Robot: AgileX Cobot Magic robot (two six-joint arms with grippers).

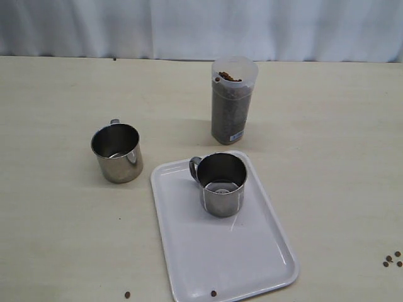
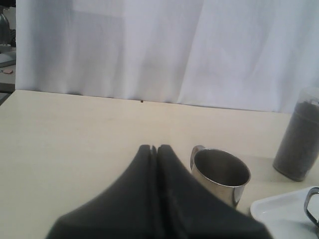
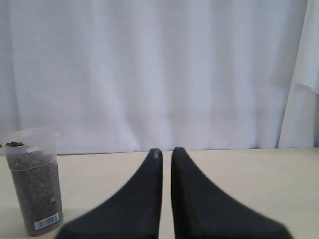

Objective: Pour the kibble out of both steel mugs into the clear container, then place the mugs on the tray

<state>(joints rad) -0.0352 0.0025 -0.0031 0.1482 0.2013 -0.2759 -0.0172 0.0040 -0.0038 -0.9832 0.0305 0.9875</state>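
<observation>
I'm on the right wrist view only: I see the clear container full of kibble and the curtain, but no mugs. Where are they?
Observer: One steel mug stands upright on the tray, near the tray's end closest to the container.
Operator: And the other one?
Observer: The second mug stands upright on the bare table, left of the tray and clear of its rim.
Operator: Any kibble left inside either?
Observer: None that I can see in the exterior view; both show bare steel bottoms.
</observation>
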